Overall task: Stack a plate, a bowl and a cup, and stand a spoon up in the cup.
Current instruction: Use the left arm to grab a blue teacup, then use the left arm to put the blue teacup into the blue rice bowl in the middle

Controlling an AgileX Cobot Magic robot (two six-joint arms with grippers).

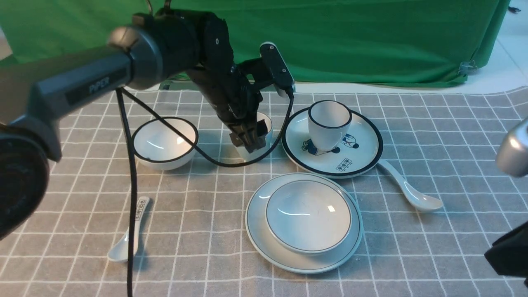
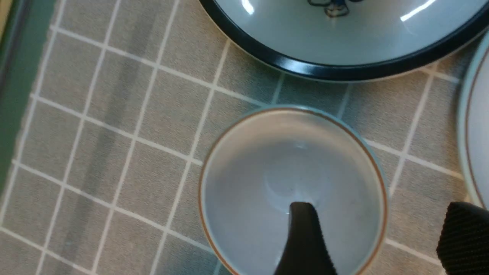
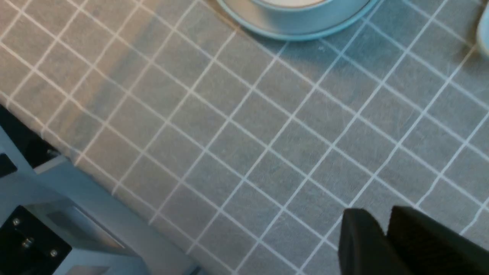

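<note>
Over checked cloth (image 1: pixel 210 264), reaches for the cup (image 2: pixel 244 183) with the left gripper (image 2: pixel 378 214) spread, probably to straddle its wall and set it in the bowl (image 1: pixel 309 214), already centred on the plate (image 1: pixel 256 218); can't tell on the right gripper (image 3: pixel 382 221).

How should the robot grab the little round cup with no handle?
From above, the left hand could pinch the cup's rim, one finger inside and one outside. The cup stands upright with its wide mouth open, and it has no handle to hold.
</note>
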